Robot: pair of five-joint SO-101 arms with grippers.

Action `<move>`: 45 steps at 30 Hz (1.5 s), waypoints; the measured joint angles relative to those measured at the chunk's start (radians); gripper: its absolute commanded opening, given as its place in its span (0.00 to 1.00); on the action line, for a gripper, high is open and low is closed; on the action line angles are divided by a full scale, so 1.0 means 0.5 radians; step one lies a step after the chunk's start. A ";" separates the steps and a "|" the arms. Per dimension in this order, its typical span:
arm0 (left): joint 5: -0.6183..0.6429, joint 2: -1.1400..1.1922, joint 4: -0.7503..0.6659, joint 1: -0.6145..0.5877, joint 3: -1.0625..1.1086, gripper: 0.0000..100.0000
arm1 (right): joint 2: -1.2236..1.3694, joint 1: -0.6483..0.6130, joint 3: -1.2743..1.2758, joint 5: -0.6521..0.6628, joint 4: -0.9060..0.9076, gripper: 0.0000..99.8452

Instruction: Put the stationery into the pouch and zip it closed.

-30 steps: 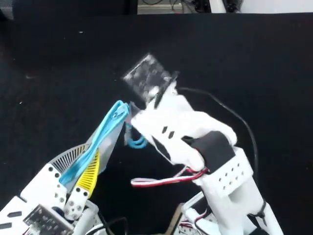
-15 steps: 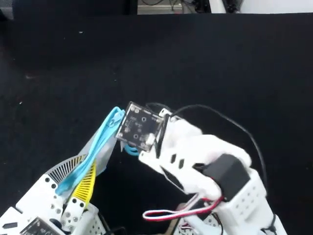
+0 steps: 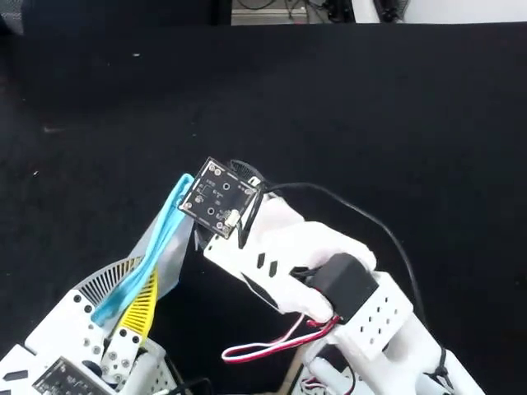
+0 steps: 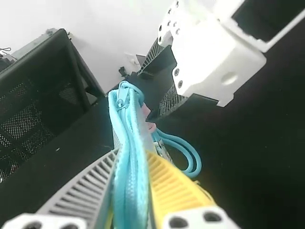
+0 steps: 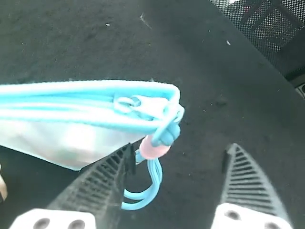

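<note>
From above, one pouch (image 3: 156, 251) with a blue zip edge slants up off the black counter (image 3: 370, 107), its near end pinched in the left gripper (image 3: 132, 284). Over the pouch's far end sits the right arm's square camera board (image 3: 218, 197). One black cable (image 3: 362, 216) arcs away from the board, and one red-and-white wire bundle (image 3: 280, 344) hangs off the right arm on the side toward the pouch. On the left wrist camera, a grey finger (image 4: 83, 195) and a yellow finger (image 4: 171, 186) clamp the pouch flat between them. One blue cord loop (image 4: 188, 152) dangles beside its far end, with the right arm's white body (image 4: 214, 52) just beyond and a black mesh rack (image 4: 33, 105) off to the pouch's other side. On the right wrist camera, the right gripper (image 5: 181, 148) stands spread wide. One finger (image 5: 102, 183) lies under the pouch's corner, the other well apart from it. The zip slider (image 5: 143, 102) sits at that corner, with one pink bead (image 5: 153, 149) just below it.
</note>
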 measured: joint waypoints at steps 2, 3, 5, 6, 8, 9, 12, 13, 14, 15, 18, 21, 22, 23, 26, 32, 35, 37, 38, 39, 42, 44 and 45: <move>0.000 0.000 0.000 0.000 0.000 0.03 | 0.000 0.000 0.000 0.000 -0.006 0.03; 0.000 0.000 0.000 0.000 0.000 0.03 | 0.000 0.000 0.000 0.000 -0.025 0.01; 0.000 0.000 0.000 0.000 0.000 0.03 | 0.000 0.003 0.000 0.046 -0.058 0.02; 0.000 0.000 0.000 0.000 0.000 0.03 | -0.012 0.009 0.000 0.095 -0.068 0.01; 0.000 0.000 0.003 0.000 0.000 0.03 | -0.071 0.049 0.000 0.163 -0.080 0.01; 0.000 0.000 0.006 0.000 0.000 0.03 | -0.107 0.068 -0.015 0.166 -0.083 0.01; 0.000 0.000 0.012 0.003 0.000 0.03 | -0.227 0.110 -0.181 0.077 -0.055 0.02; 0.000 0.000 0.012 0.003 0.000 0.03 | -0.264 0.110 -0.236 0.028 -0.031 0.02; 0.000 0.000 0.012 0.006 0.000 0.03 | -0.288 0.114 -0.273 -0.021 -0.012 0.02; 0.000 0.000 0.012 0.009 0.000 0.03 | -0.292 0.123 -0.295 -0.064 0.000 0.02; 0.000 0.000 0.012 0.009 0.000 0.03 | -0.236 0.123 -0.301 -0.132 0.000 0.02; 0.000 0.000 0.012 0.009 0.000 0.03 | -0.160 0.123 -0.301 -0.147 0.000 0.03; 0.000 0.000 0.012 0.009 0.000 0.03 | -0.120 0.123 -0.301 -0.153 0.000 0.04; 0.000 0.000 0.012 0.012 0.000 0.03 | -0.068 0.126 -0.301 -0.157 0.000 0.07; 0.000 0.000 0.012 0.009 0.000 0.03 | 0.055 0.129 -0.341 -0.242 0.003 0.14; 0.000 0.000 0.012 0.009 0.000 0.03 | 0.310 0.132 -0.783 -0.580 0.255 0.12; 0.000 0.000 0.012 0.012 0.000 0.03 | 0.393 0.132 -1.092 -0.694 0.427 0.12; 0.000 0.000 0.012 0.012 0.000 0.03 | 0.463 0.132 -1.258 -0.740 0.482 0.12; 0.000 0.000 0.012 0.012 0.000 0.03 | 0.497 0.132 -1.307 -0.758 0.491 0.12; 0.000 0.000 0.012 0.012 0.000 0.03 | 0.540 0.132 -1.338 -0.779 0.491 0.12; 0.000 0.000 0.012 0.012 0.000 0.03 | 0.770 0.132 -1.356 -0.862 0.491 0.12; 0.000 0.000 0.012 0.012 0.000 0.03 | 0.921 0.129 -1.335 -0.893 0.497 0.13; 0.000 0.000 0.012 0.012 0.000 0.03 | 0.982 0.129 -1.310 -0.896 0.506 0.13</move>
